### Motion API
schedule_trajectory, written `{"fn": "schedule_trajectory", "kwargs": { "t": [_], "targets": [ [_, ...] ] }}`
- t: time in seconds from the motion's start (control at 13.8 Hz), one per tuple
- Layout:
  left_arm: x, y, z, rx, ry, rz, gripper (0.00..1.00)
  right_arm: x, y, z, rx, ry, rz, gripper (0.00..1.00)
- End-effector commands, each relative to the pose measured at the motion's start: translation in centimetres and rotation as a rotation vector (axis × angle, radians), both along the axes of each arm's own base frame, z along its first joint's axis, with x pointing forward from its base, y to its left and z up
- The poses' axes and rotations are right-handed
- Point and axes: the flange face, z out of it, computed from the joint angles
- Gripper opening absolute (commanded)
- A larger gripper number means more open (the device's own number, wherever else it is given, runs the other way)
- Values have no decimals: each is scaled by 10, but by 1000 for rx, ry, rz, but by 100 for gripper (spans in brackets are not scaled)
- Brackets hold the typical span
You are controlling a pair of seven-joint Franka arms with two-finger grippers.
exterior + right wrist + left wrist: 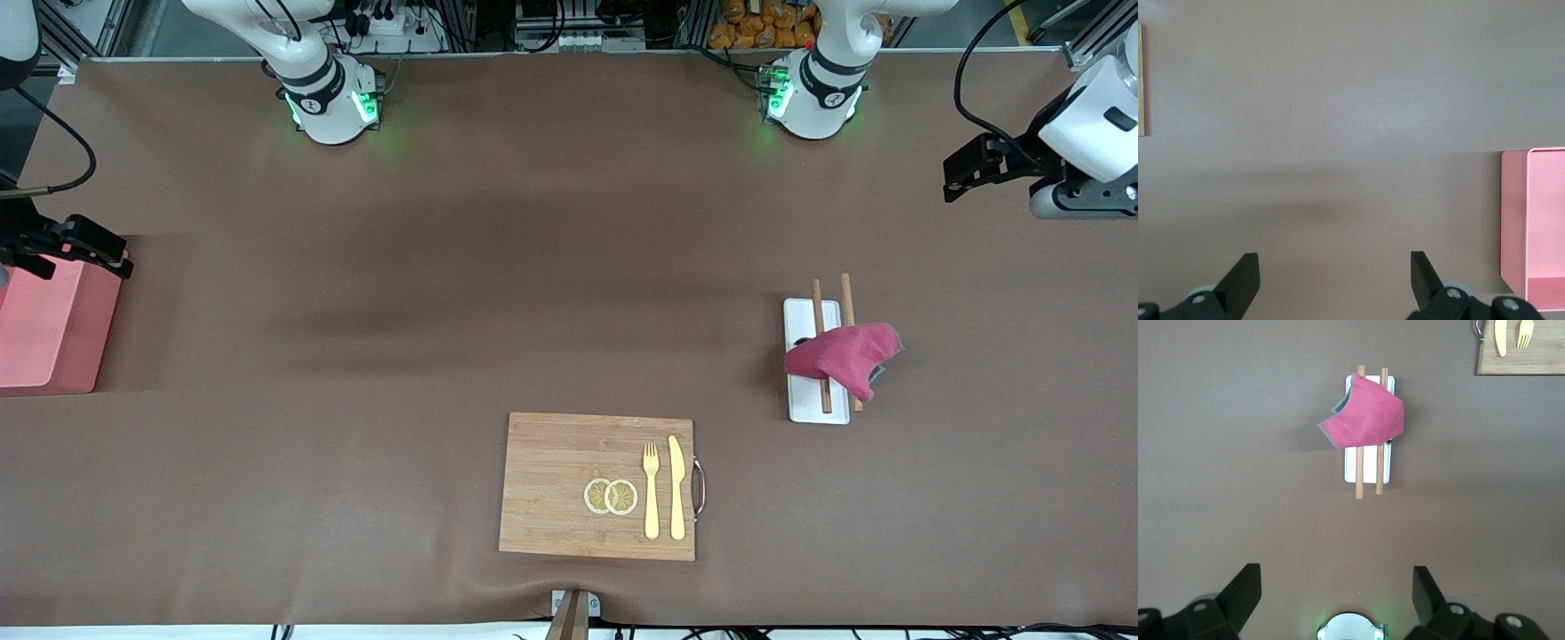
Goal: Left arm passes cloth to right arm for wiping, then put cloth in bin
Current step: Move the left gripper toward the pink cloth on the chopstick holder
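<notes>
Front view: one cloth (843,357) draped over two wooden sticks (817,342) on one white tray (813,404); one bin (49,324) at the right arm's end. Left gripper (1337,600) and right gripper (1335,280) hang spread and empty. One board (551,484) carries one fork (651,489), one knife (677,487) and two lemon slices (611,496).

My two arms are glossy white with black bands at the joints, and each round base glows green at its sides. Black cables loop down to both wrists. The left tool (978,169) is a black block on a white-and-grey wrist housing; the right tool (84,244) is black too. Their fingers (1241,593) are matte black wedges with small silver screws.
</notes>
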Motion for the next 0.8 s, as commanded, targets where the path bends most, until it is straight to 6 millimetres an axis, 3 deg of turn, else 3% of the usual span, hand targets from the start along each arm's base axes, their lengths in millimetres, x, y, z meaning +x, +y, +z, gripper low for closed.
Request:
{"fn": "schedule_trajectory", "kwargs": {
  "t": [0.0,0.15,0.44,0.73],
  "targets": [
    [-9,0,11,-15,-8,-24,100,-9,3,3,-15,-6,-3,100],
    [-8,-2,17,-19,-22,-11,100,-9,2,4,-15,-6,-4,100],
    [10,-11,-9,-16,21,-19,100,-9,2,2,-15,-1,-4,100],
    [49,-53,-94,-32,135,-88,100,-9,0,-1,-14,14,-6,100]
  ]
}}
